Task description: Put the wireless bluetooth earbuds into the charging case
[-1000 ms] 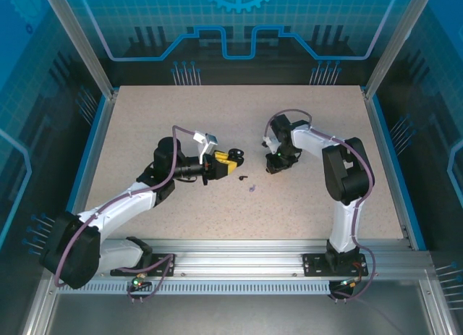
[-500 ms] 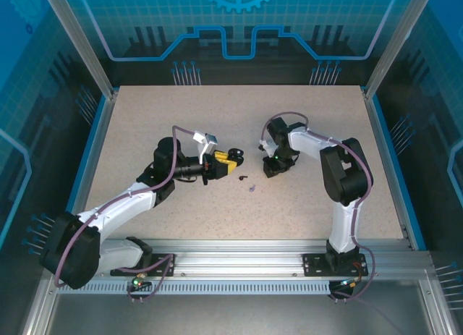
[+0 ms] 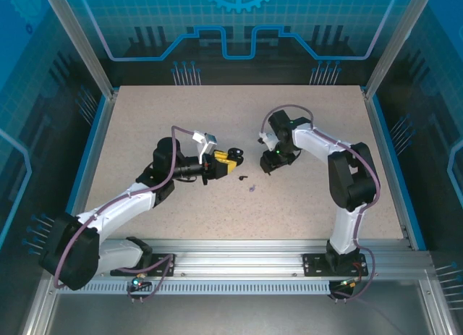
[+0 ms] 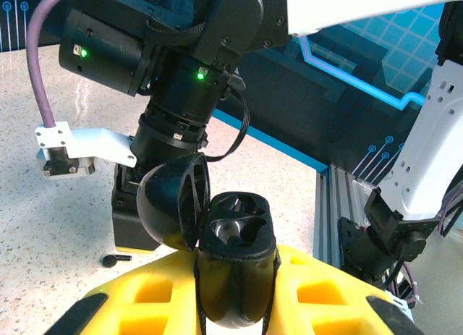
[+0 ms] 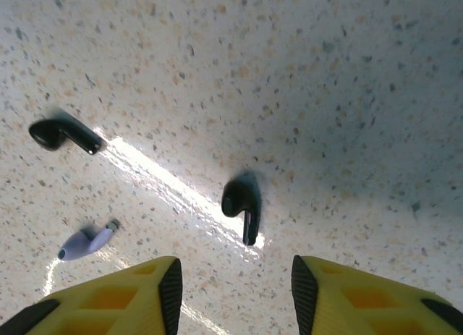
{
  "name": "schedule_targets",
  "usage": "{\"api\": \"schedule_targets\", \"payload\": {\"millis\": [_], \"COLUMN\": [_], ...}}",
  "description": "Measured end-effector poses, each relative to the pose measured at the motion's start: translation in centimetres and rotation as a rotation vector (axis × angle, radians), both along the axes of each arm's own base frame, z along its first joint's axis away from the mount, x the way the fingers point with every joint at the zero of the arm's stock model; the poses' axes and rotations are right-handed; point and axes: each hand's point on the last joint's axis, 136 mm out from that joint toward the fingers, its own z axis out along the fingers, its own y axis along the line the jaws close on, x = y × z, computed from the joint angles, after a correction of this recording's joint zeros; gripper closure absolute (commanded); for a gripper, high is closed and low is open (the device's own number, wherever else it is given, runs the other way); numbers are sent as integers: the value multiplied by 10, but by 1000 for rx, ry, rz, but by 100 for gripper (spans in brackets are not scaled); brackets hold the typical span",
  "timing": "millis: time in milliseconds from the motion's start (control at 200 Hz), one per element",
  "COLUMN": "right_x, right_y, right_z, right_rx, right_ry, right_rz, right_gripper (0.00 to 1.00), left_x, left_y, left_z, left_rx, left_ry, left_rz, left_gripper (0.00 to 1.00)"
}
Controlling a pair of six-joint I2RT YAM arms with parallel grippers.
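Left jaws: clamping shut on the black case (image 4: 235,277), its lid standing open | Right jaws: hanging apart, empty, over a black earbud (image 5: 242,201) lying on the counter (image 5: 347,96); second black earbud (image 5: 61,134) and purple earbud (image 5: 85,242) lying near | Handling: I'm judging them featherlight, hard, slick, easily flicked away; I'm aiming to pinch across the bulb, leaving the stem free.
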Motion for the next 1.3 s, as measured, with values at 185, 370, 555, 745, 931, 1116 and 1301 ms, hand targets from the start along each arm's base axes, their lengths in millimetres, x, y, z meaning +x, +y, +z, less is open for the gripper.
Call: {"api": "schedule_targets", "payload": {"millis": [185, 370, 555, 745, 931, 1116, 1301], "right_x": [6, 2, 1, 3, 2, 1, 2], "right_y": [11, 20, 17, 12, 10, 8, 7], "right_z": [-3, -17, -24, -28, -35, -40, -41], "right_rx": [-3, -30, -74, -106, -120, -133, -140], "right_ry": [-5, 20, 23, 20, 36, 46, 44], "right_rz": [26, 49, 45, 38, 30, 23, 14], "right_gripper": [54, 55, 57, 59, 64, 66, 70], "left_x": [1, 1, 1, 1, 1, 2, 2], "left_y": [0, 1, 1, 1, 1, 1, 1], "left_z": [0, 1, 1, 1, 1, 1, 1], "left_rx": [1, 0, -1, -1, -1, 0, 0], "left_ry": [0, -4, -4, -4, -4, -4, -5], "left_rz": [4, 7, 7, 7, 7, 14, 14], "left_gripper": [99, 100, 99, 100, 100, 99, 99]}}
